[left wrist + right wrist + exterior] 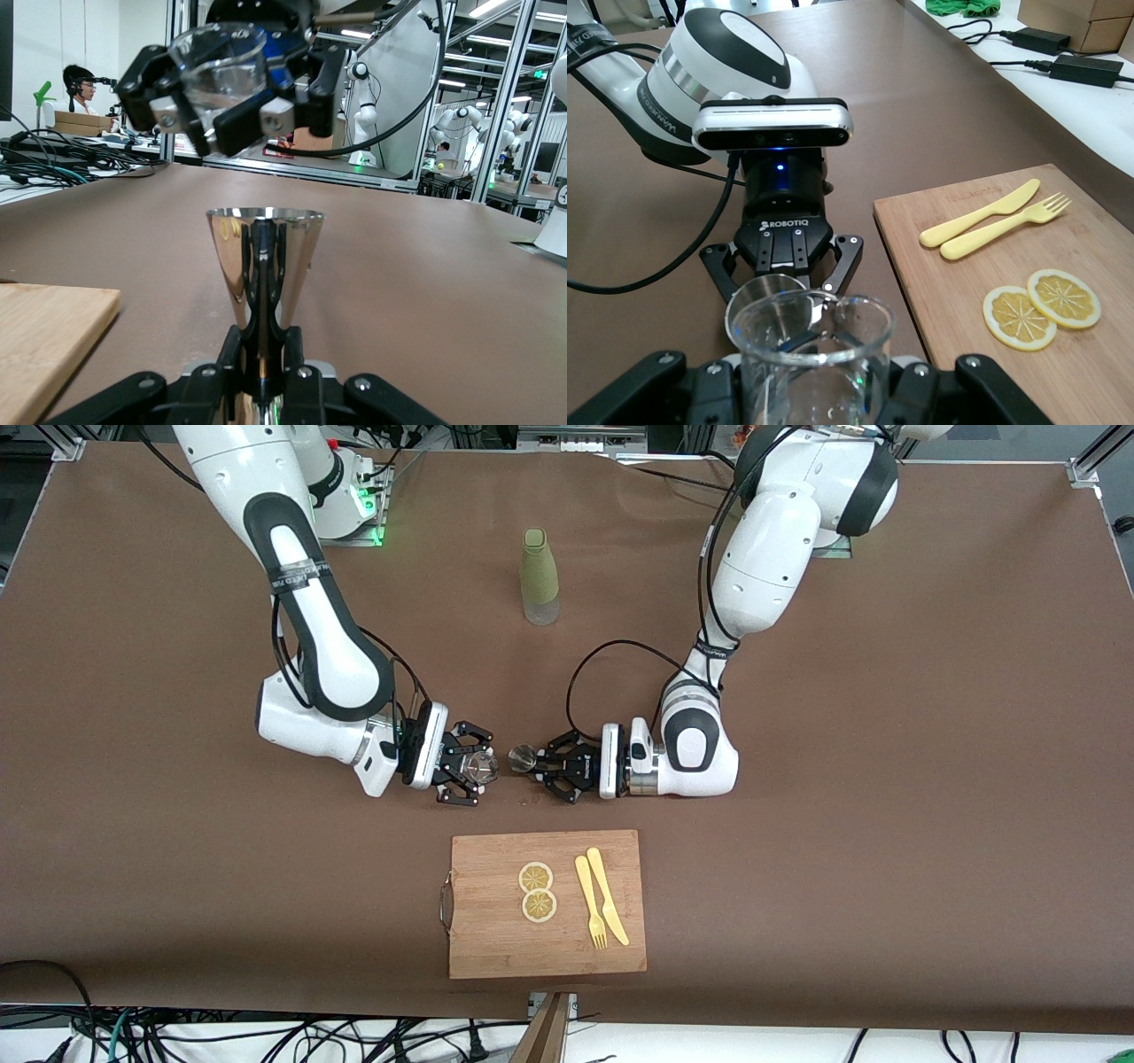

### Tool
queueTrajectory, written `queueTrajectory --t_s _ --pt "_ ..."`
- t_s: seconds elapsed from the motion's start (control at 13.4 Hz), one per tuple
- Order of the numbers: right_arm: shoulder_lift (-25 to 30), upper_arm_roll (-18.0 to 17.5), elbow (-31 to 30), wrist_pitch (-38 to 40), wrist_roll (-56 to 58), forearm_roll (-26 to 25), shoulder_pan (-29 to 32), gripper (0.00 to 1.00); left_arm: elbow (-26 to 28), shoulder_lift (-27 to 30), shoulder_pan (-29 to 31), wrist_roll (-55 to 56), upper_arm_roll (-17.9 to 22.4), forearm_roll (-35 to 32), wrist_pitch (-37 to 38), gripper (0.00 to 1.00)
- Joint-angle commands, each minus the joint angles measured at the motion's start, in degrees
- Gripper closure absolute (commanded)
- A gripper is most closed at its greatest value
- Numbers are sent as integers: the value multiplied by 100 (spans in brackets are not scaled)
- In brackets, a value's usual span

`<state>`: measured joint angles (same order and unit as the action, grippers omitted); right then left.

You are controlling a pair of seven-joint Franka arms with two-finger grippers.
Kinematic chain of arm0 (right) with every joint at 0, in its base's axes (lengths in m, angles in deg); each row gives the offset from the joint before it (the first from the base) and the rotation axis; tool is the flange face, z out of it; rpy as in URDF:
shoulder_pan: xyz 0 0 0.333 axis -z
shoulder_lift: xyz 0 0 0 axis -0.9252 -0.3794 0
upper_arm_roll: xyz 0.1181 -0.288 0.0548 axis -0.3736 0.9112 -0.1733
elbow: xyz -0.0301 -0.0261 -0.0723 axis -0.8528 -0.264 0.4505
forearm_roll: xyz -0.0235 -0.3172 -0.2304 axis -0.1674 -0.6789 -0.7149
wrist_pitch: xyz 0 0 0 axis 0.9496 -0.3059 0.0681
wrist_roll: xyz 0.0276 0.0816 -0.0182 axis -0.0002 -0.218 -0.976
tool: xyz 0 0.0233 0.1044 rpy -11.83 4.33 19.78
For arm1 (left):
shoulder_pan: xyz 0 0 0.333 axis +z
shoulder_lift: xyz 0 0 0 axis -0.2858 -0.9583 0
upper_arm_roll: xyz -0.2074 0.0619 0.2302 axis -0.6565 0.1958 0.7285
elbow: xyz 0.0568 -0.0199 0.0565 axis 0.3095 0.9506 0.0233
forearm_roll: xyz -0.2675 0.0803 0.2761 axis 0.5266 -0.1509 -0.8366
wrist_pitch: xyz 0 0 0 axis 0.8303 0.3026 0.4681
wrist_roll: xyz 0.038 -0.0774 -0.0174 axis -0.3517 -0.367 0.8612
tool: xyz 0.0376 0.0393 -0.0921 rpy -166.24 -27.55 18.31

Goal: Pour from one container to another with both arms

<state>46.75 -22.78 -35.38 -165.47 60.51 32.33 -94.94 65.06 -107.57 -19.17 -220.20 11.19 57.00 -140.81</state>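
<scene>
Beaker [483, 767] is sitting clamped in our right gripper [469, 769], its mouth still above and short of the steel cup [521, 758] clamped in our left gripper [542, 764] over the bench [177, 868]. We judge we are still bringing the two together; next we need the beaker closer over the cup.

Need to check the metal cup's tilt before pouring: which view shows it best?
Left wrist view: the metal cup stands upright, side-on, in the left gripper. Right wrist view shows only its rim; front view, a small shape.
</scene>
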Motion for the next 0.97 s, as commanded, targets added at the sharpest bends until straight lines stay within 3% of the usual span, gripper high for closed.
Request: queueTrajectory --t_s 0.0,0.15,0.37,0.9 --pt "198 92 -165 -213 -189 -139 -212 87 -179 -88 -8 -114 87 197 -125 100" --pt "216 101 -156 -424 -372 -243 -309 87 -188 -88 -8 -105 96 197 -116 100" --pt "330 92 -156 -530 -1083 -1007 -449 87 -188 -79 -8 -105 96 197 -116 100" --pt "435 92 -156 -556 -1611 -1710 -590 87 -267 -79 -8 -105 96 206 -116 100"
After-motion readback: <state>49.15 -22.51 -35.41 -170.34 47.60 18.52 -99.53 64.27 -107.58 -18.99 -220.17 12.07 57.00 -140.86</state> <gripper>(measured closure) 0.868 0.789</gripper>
